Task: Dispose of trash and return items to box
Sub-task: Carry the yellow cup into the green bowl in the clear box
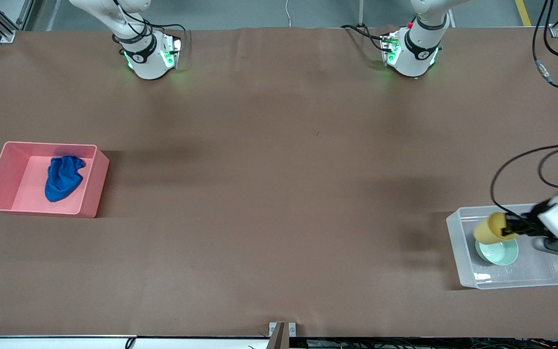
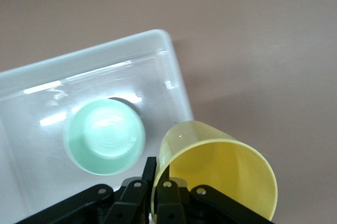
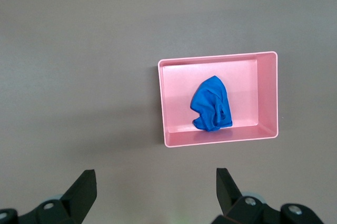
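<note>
My left gripper (image 1: 507, 228) is shut on the rim of the yellow cup (image 1: 489, 229), one finger inside and one outside, as the left wrist view (image 2: 156, 168) shows. It holds the cup (image 2: 221, 176) tilted over the clear tub (image 1: 526, 283). The mint-green bowl (image 1: 498, 252) stands in the tub (image 2: 174, 76), right under the cup; it also shows in the left wrist view (image 2: 104, 137). The blue cloth (image 1: 63, 177) lies in the pink bin (image 1: 92, 189). My right gripper (image 3: 155, 182) is open and empty, high above the table, with the bin (image 3: 268, 92) and cloth (image 3: 211, 104) below it.
The pink bin stands at the right arm's end of the table and the clear tub at the left arm's end. Black cables (image 1: 502, 174) loop off the left arm above the tub. A metal bracket (image 1: 282, 334) sits at the table's front edge.
</note>
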